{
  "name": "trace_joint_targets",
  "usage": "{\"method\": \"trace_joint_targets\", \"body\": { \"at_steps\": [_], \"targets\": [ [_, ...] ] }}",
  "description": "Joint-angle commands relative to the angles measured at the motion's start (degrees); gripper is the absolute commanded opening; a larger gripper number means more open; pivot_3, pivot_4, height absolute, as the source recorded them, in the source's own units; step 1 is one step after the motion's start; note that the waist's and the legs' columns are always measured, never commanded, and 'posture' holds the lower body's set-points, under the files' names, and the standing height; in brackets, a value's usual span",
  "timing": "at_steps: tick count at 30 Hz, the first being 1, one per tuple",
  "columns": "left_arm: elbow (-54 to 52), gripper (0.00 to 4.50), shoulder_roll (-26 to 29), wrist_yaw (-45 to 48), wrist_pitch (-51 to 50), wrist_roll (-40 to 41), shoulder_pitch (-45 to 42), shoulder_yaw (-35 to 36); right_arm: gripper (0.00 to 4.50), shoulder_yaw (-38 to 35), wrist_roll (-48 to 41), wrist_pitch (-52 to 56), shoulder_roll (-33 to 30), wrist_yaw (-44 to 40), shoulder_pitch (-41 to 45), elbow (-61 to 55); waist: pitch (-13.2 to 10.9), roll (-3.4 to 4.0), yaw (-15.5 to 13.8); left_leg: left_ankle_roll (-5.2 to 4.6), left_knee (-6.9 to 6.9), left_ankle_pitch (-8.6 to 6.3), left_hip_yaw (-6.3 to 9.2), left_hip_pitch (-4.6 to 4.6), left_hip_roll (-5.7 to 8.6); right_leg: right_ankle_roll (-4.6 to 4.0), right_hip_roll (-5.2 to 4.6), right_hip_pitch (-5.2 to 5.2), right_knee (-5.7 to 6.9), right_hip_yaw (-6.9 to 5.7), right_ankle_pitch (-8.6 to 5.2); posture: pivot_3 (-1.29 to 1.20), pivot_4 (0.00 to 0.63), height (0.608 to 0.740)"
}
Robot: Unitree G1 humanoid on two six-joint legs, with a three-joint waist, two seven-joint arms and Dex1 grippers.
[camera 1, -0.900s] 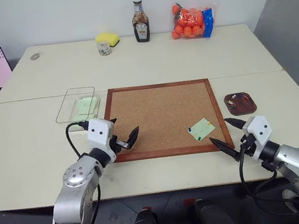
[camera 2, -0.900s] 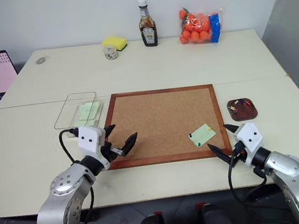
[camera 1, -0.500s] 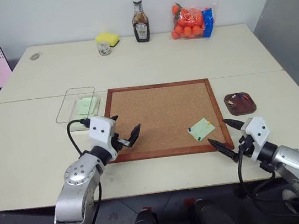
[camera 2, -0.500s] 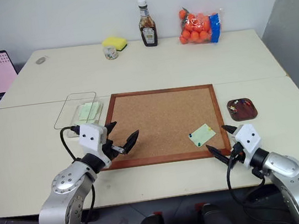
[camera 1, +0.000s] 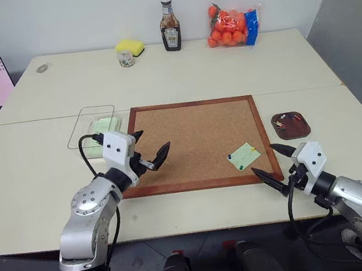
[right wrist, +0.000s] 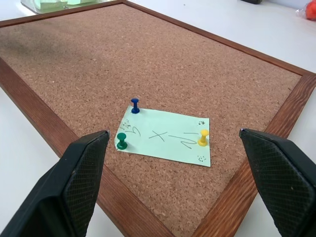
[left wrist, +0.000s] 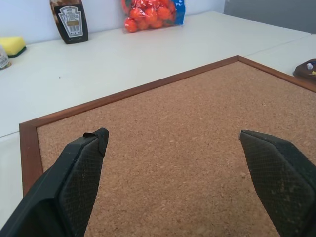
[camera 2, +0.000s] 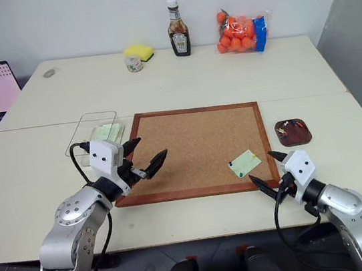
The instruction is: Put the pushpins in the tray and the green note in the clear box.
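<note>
Over the near left part of the corkboard [camera 1: 199, 143], our left gripper [camera 1: 151, 156] is hanging with its 2 black fingers spread wide and nothing between them. It has been lifting up and moving a bit further over the board than it was a moment ago. Our right gripper [camera 1: 273, 163] is also wide open and empty, and it is staying just off the board's near right corner, hardly moving.

Right in front of that right gripper, the green note [right wrist: 165, 135] is still lying flat on the cork. We are seeing 3 pushpins [right wrist: 135, 105] holding it down: 1 blue, 1 green and 1 yellow. The tray [camera 1: 291, 125] is sitting on the table to the right of the board, near the right arm, and some pins are already lying in it. The clear box [camera 1: 94, 126] is sitting by the board's far left corner with green paper inside.

We are thinking both hands are only getting ready. No pin on this note is out yet, so the pins must come first, and the right hand looks best placed for them.
</note>
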State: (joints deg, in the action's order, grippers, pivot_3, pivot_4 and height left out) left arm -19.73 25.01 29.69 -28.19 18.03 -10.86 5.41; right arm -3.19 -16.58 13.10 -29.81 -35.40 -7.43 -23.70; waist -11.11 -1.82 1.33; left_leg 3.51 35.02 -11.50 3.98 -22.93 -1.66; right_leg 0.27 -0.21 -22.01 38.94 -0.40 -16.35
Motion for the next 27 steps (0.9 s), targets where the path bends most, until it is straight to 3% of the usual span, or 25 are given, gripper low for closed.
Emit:
{"method": "trace_joint_targets", "body": {
  "at_steps": [1,3,6,20,24,27],
  "targets": [
    [0.33,4.5,2.16,2.62,1.8,-0.31,-2.71,-1.07,4.47,-0.73,-0.3,-0.41,0.29,0.84,0.52,-3.63,0.0,0.0,-0.02,0.0,0.0,0.0,0.0,0.0,0.0,0.0,0.0,0.0,0.0,0.0,0.0,0.0,0.15,0.74],
    [2.81,4.5,2.68,3.54,2.2,-1.32,-5.69,-2.26,4.47,-0.82,-0.5,0.3,0.24,1.35,0.22,-4.98,0.0,0.0,-0.03,0.0,0.0,0.0,0.0,0.0,0.01,0.0,0.0,0.0,0.0,0.0,0.0,0.0,0.15,0.74],
    [6.02,4.07,2.92,4.2,2.98,-2.22,-9.39,-3.51,4.5,-1.12,-0.99,1.65,0.21,2.08,-0.28,-7.21,0.0,0.0,-0.05,0.0,0.0,0.0,0.0,-0.01,0.02,0.01,0.0,0.0,0.0,-0.04,0.0,0.0,0.15,0.74],
    [26.52,1.11,-1.4,8.36,11.36,-8.54,-21.72,-12.1,4.5,-1.68,-0.7,8.4,0.17,6.47,-1.15,-14.36,0.0,0.0,-0.04,0.0,0.0,0.0,-0.04,-0.02,0.02,0.02,0.02,-0.02,0.01,-0.07,0.01,0.0,0.15,0.74],
    [28.33,0.4,-2.68,7.9,12.7,-9.81,-21.74,-12.84,4.5,-2.84,-1.68,11.18,0.63,7.87,0.17,-13.38,0.0,-0.01,0.01,0.0,0.0,0.0,-0.05,-0.02,0.02,0.03,0.02,-0.03,0.01,-0.06,0.01,0.0,0.15,0.74],
    [28.98,0.14,-3.81,5.28,11.39,-11.88,-20.42,-13.61,4.5,-3.15,-2.41,14.68,0.93,8.92,2.65,-11.09,0.0,-0.01,0.03,0.0,0.0,0.0,-0.06,-0.02,0.02,0.04,0.02,-0.03,0.02,-0.05,0.02,0.0,0.15,0.74]
  ]
}}
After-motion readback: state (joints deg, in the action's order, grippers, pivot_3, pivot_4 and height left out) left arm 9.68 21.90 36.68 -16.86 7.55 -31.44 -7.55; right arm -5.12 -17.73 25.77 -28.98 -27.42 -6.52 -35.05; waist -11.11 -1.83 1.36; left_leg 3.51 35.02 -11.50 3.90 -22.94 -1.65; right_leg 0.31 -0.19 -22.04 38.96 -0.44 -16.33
